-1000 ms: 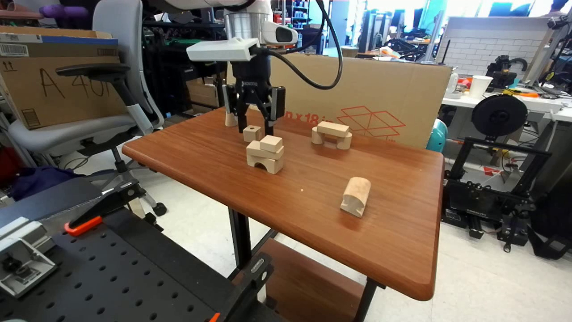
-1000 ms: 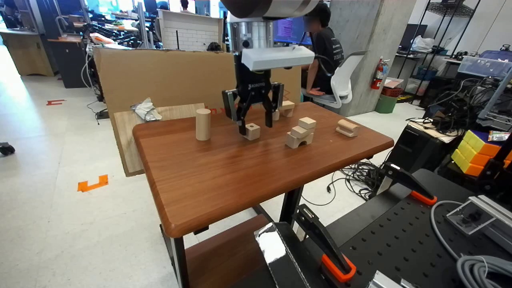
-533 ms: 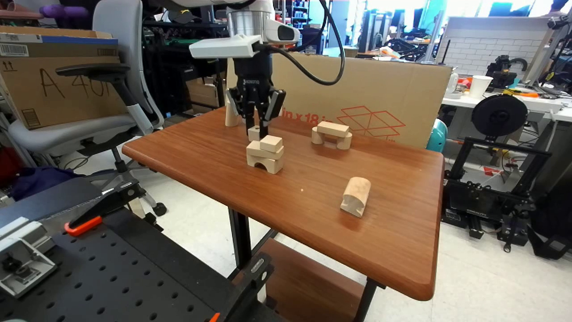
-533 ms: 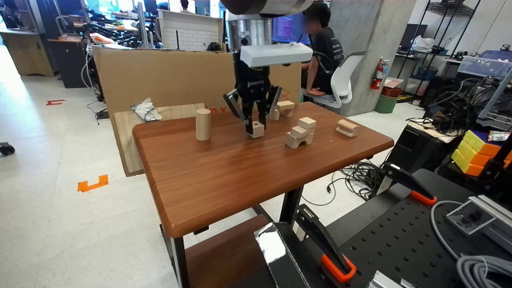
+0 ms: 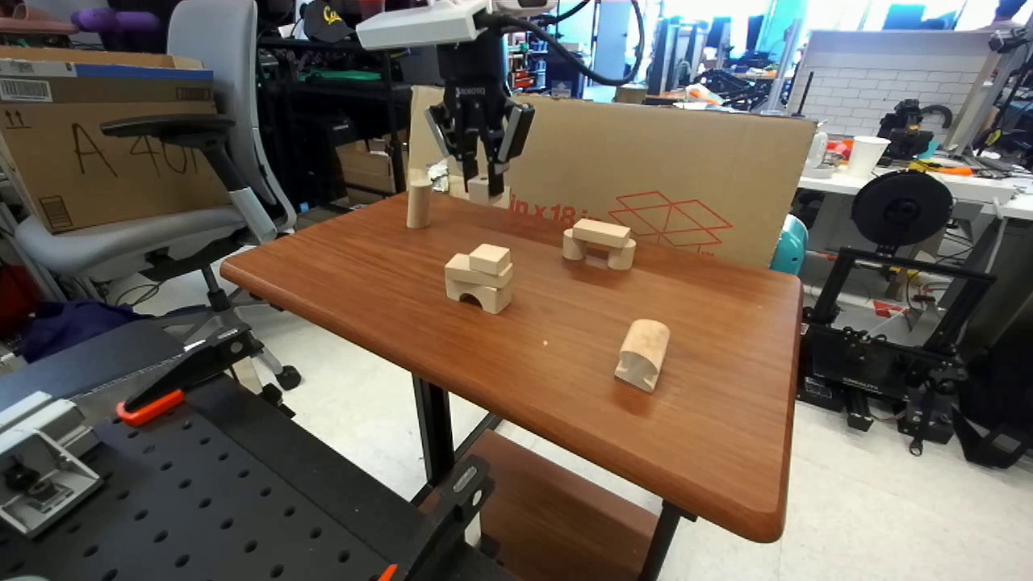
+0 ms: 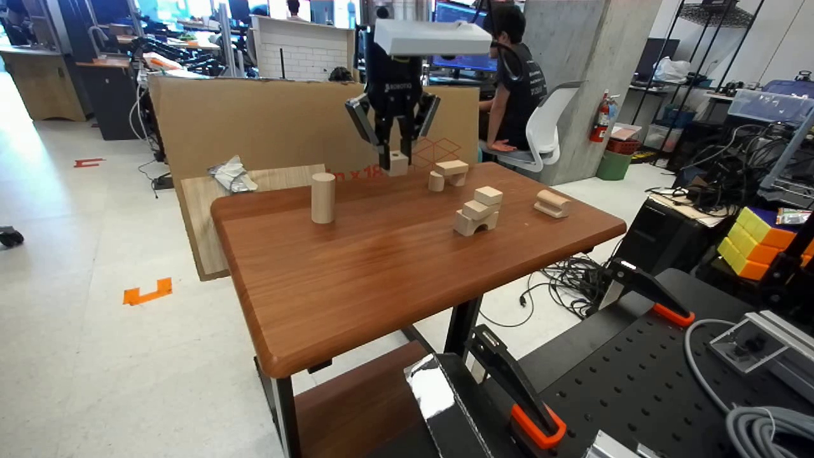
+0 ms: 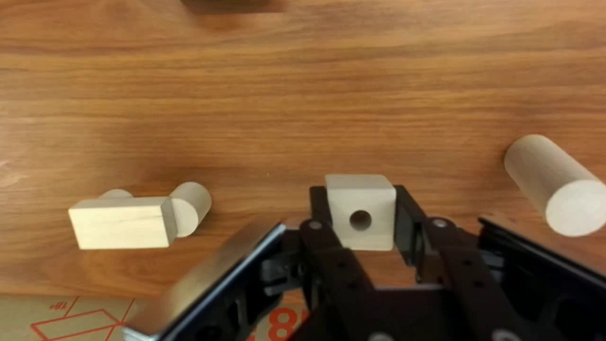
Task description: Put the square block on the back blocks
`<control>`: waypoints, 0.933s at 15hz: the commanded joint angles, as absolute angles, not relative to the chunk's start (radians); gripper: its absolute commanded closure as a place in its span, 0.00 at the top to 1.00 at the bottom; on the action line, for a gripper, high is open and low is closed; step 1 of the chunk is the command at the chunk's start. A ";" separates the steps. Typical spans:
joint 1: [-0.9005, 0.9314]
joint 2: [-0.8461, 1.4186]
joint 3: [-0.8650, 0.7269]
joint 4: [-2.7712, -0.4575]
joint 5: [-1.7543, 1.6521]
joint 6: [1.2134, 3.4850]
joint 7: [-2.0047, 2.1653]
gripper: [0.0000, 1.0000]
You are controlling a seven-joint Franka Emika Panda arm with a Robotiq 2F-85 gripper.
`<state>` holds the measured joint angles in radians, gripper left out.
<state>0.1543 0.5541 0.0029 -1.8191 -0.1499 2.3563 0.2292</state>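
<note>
The square block [image 7: 362, 232], a small pale cube with a round hole, is pinched between the two fingertips of my gripper [image 7: 362, 201] in the wrist view. Both exterior views show the block [image 6: 399, 165] hanging above the far part of the table, in front of the cardboard. The back blocks [image 5: 601, 234], a flat oblong piece lying across two short round posts, stand near the table's far edge. In the wrist view the back blocks [image 7: 123, 226] are at the lower left, sideways of the held block and below it.
A stack with an arch piece at its bottom [image 5: 478, 278] stands nearer the middle. An upright cylinder [image 6: 323, 198] is on the other side of the held block from the back blocks. A rounded oblong block [image 5: 643, 355] lies apart. Cardboard [image 5: 678, 153] stands along the far edge.
A second ago the jaws stood open around the square block on the table. They have since closed on it, and the gripper has risen with the block.
</note>
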 commanded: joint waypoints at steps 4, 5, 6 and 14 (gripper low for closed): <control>0.103 0.508 0.000 -1.790 -0.112 2.327 0.182 0.10; 0.095 0.509 -0.001 -1.784 -0.110 2.324 0.179 0.10; 0.088 0.510 -0.003 -1.779 -0.107 2.318 0.176 0.10; 0.049 0.513 -0.027 -1.762 -0.104 2.289 0.179 0.10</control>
<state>0.0589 0.5208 -0.0170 -1.7801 -0.1266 2.3354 0.2014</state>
